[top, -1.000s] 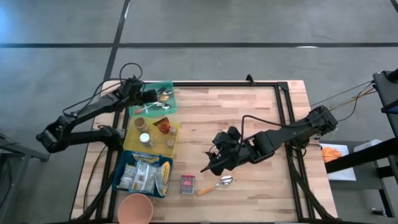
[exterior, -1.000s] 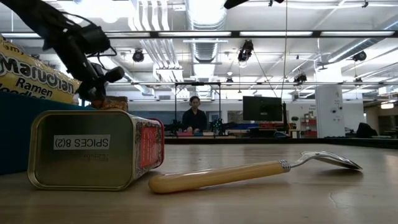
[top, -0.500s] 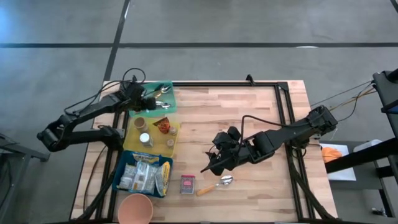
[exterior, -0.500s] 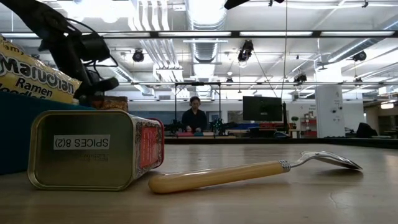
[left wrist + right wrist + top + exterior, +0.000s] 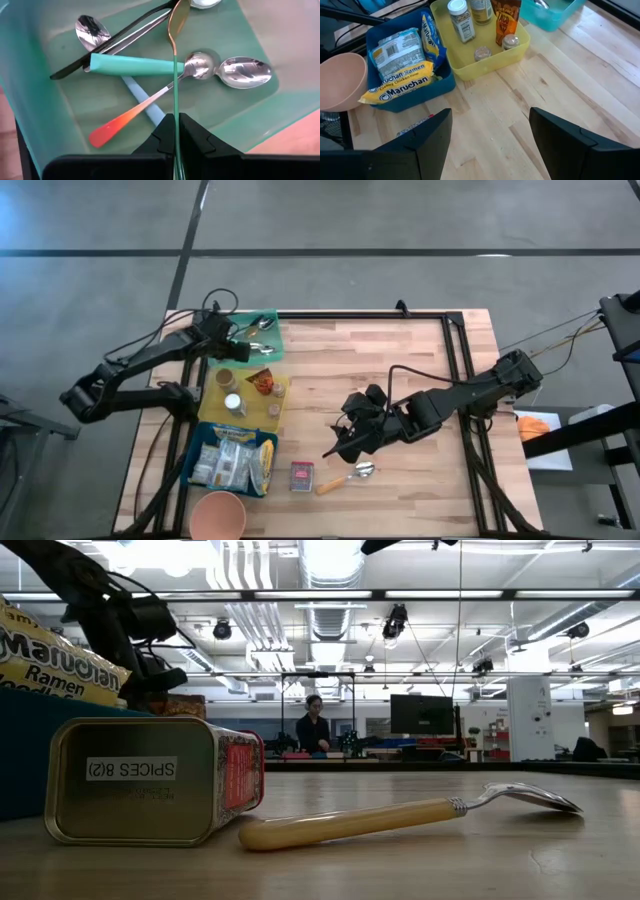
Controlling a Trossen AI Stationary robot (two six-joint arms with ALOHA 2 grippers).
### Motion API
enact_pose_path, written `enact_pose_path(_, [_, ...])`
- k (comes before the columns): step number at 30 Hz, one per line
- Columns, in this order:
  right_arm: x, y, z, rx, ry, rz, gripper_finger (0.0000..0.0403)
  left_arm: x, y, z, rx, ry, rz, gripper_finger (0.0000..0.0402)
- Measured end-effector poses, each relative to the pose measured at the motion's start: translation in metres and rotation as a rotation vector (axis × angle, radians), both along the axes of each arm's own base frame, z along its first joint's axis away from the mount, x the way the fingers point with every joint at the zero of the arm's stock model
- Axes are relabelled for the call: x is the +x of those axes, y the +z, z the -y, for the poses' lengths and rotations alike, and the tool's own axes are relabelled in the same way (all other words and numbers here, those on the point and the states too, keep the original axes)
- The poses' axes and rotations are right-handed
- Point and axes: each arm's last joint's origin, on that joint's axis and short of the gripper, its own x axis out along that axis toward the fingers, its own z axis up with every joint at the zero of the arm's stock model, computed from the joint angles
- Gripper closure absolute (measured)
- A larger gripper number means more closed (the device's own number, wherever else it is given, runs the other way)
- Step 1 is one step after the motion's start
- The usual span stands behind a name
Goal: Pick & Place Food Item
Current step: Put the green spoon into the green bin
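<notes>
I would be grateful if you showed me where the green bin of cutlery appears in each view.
High: green bin, table's far-left corner.
Low: not in it.
Left wrist: fills the picture.
Right wrist: cut off at the top edge.
Shared landmark: yellow bin beside it.

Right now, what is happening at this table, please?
The left hand is over the green bin of cutlery, shut on a thin green-handled utensil with a golden end. The right hand hangs open above the middle of the table, holding nothing. A spice tin and a spoon lie near the front edge.
</notes>
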Motion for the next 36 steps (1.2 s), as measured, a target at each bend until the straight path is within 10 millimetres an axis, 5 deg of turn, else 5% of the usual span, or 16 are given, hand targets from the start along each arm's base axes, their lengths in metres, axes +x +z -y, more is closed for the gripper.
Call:
enact_pose_path(16, [0.000, 0.000, 0.000, 0.000, 0.000, 0.001, 0.0138, 0.011, -0.028, -0.010, -0.153, -0.034, -0.059, 0.0388])
enact_pose_path(36, [0.000, 0.000, 0.000, 0.000, 0.004, -0.002, 0.0138, 0.012, -0.026, -0.012, -0.157, -0.047, -0.086, 0.0367])
